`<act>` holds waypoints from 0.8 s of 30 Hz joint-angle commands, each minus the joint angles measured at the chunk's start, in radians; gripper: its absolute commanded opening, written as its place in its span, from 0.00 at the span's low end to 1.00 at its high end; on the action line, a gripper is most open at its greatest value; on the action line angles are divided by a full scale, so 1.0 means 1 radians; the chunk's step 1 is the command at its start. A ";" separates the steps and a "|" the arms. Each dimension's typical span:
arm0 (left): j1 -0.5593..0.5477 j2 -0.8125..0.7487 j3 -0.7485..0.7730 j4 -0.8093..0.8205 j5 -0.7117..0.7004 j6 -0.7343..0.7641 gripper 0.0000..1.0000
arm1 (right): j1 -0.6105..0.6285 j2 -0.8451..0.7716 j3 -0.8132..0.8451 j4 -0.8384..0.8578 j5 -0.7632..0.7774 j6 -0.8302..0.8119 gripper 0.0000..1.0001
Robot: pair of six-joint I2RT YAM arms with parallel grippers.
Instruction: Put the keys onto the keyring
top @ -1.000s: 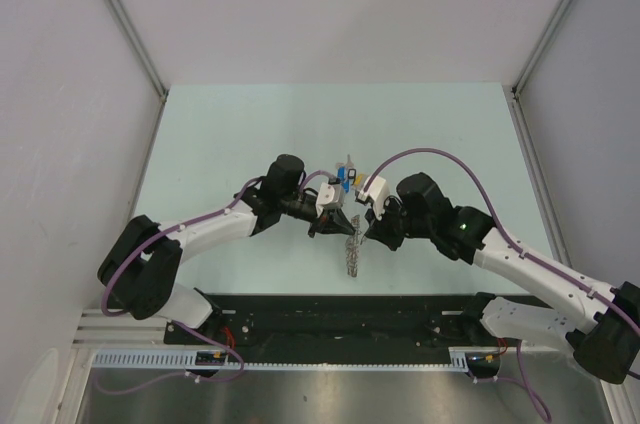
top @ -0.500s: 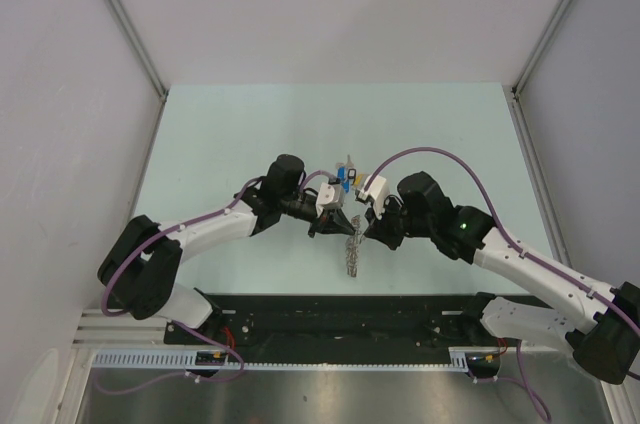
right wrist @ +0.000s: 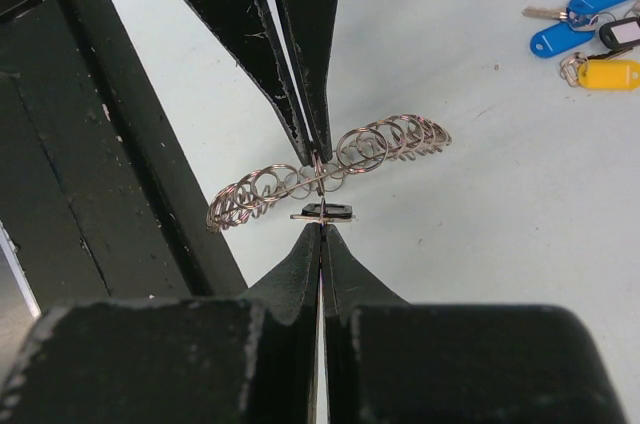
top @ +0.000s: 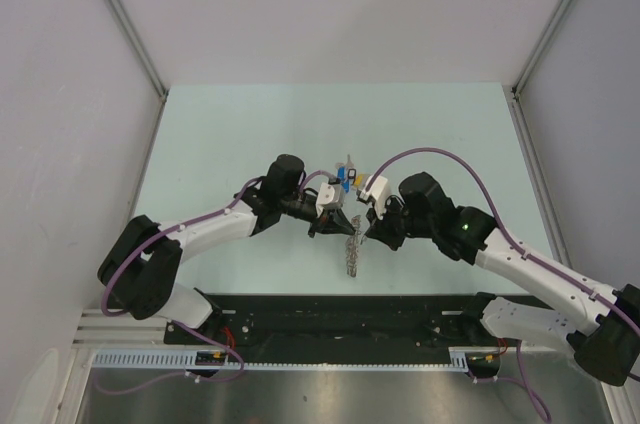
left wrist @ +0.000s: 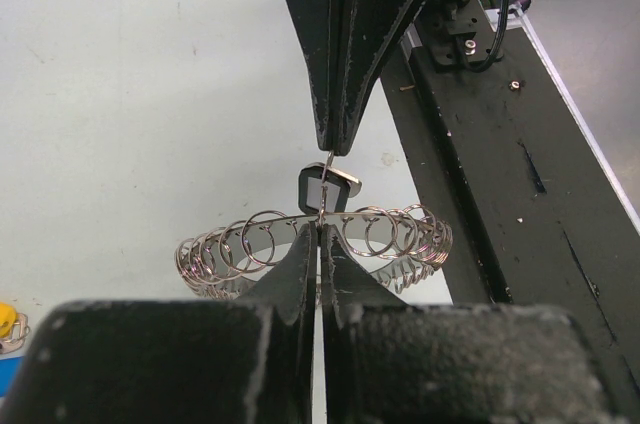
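Pale green table (top: pixel 220 124), with the two arms meeting nose to nose at its middle. The left gripper (left wrist: pixel 320 236), jaws pressed together, pinches the wire of the keyring (left wrist: pixel 250 239), whose long axis runs crosswise to both grippers. The right gripper (right wrist: pixel 320 232), equally near and likewise closed, appears to nip the black-rimmed key (right wrist: pixel 322 211) right against the ring. The remaining keys (right wrist: pixel 590 39) lie on the table apart from the ring, beyond the grippers.

Pale green surface (top: pixel 230 124), faint scuffs. White walls (top: pixel 340 14) at 9, 12 and 3 o'clock; metal posts (top: pixel 119 14) at 11 and 1. At 6 o'clock: black plate (top: pixel 340 316), then white slotted cable duct (top: pixel 300 364), then brushed metal sheet (top: pixel 330 399). Light even, shadows soft.
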 commanded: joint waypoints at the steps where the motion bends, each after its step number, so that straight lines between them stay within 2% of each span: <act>1: -0.005 -0.007 0.039 -0.003 0.006 0.029 0.00 | -0.003 -0.025 0.016 0.008 -0.004 0.009 0.00; 24: -0.007 -0.004 0.042 -0.008 0.007 0.034 0.00 | -0.001 -0.001 0.018 0.027 -0.028 0.007 0.00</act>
